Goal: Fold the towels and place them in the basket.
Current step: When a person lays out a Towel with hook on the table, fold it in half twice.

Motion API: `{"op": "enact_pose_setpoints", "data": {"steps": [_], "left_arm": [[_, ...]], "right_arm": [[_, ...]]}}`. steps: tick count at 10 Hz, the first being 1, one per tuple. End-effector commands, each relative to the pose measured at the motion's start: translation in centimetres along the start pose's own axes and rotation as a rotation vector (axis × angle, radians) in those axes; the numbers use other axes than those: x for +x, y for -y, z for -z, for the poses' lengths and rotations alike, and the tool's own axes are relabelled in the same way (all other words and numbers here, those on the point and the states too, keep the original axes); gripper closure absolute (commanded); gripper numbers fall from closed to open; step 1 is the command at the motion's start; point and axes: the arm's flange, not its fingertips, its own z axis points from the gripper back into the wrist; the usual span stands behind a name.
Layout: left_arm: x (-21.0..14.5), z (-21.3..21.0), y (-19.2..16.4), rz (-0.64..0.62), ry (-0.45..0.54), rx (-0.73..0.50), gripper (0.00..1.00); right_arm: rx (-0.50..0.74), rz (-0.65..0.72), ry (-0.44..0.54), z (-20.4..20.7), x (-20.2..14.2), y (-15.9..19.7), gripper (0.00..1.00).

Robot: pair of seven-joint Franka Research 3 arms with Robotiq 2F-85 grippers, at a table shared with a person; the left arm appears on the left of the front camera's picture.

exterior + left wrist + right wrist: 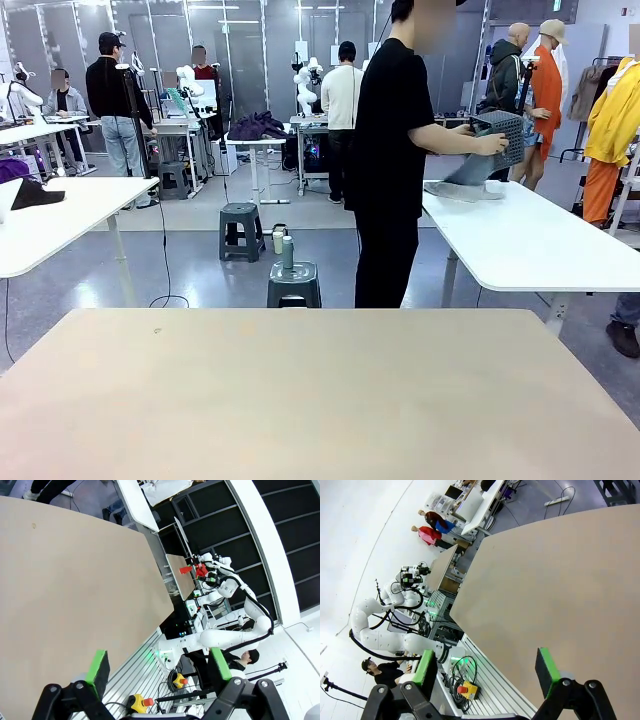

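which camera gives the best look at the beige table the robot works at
The front view: the table lies level across the lower half, with its far edge and both far corners in sight. Each wrist view shows a tilted part of it with one rounded corner, cut off by the picture's edges.

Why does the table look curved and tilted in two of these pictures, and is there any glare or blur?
Left wrist view: the wide-angle lens bows the table edge and the scene is rolled sideways; the left gripper looms large at the bottom. Right wrist view: the same bending, with the right gripper large and the white area at top left nearly washed out. Front view: even light, straight table edges, no glare on it.
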Motion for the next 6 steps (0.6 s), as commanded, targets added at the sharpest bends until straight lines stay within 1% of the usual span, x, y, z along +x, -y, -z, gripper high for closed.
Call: {"op": "enact_pose_setpoints", "data": {"steps": [1, 6], "left_arm": [[-0.23, -0.19, 0.03, 0.019, -0.009, -0.012, 0.00], [-0.23, -0.19, 0.03, 0.019, -0.009, -0.012, 0.00]], "right_arm": [[0.012, -0.022, 0.012, -0.04, 0.21, 0.11, 0.00], [0.012, -0.022, 0.012, -0.04, 0.21, 0.11, 0.00]]}}
